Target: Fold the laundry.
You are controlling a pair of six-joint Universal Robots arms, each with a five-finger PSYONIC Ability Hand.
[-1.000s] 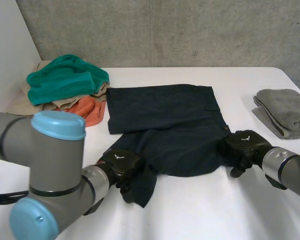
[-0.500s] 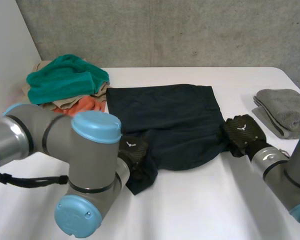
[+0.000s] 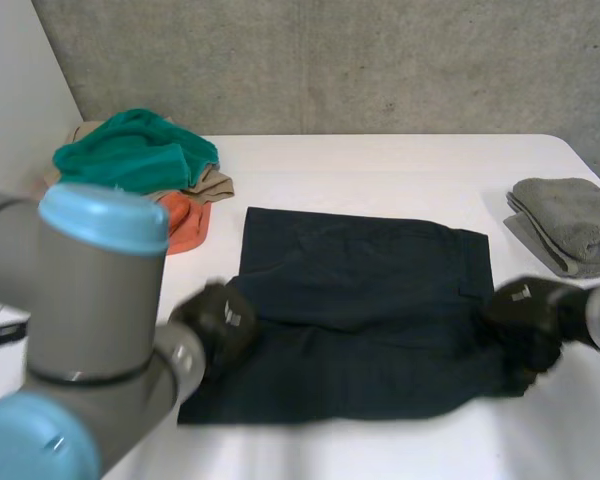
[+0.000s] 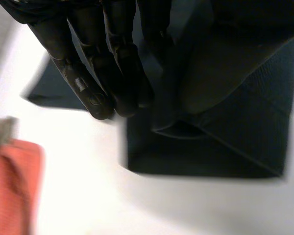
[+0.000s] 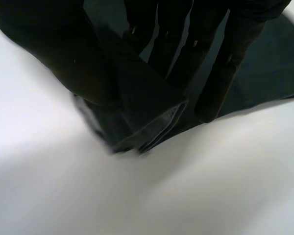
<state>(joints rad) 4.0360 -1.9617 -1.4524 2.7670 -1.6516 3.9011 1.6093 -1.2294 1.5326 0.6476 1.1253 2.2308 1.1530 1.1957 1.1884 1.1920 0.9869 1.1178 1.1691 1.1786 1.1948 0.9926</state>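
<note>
Dark navy shorts [image 3: 360, 300] lie spread across the middle of the white table [image 3: 380, 160]. My left hand [image 3: 218, 322] is at the cloth's left edge, near its front corner. In the left wrist view its fingers [image 4: 105, 68] pinch a fold of the shorts [image 4: 220, 147] against the thumb. My right hand [image 3: 525, 312] is at the right edge of the shorts. In the right wrist view its fingers [image 5: 213, 68] and thumb close on a layered corner of the shorts [image 5: 152, 120].
A pile with a teal towel [image 3: 130, 155], beige cloth [image 3: 216, 184] and an orange cloth [image 3: 185, 222] sits at the back left. The orange cloth [image 4: 10, 186] is near my left hand. A folded grey towel [image 3: 570, 225] lies at the right edge.
Both hands have shut on the shorts' side edges. The shorts have been drawn nearer and to the right, and now lie wider and flatter.
</note>
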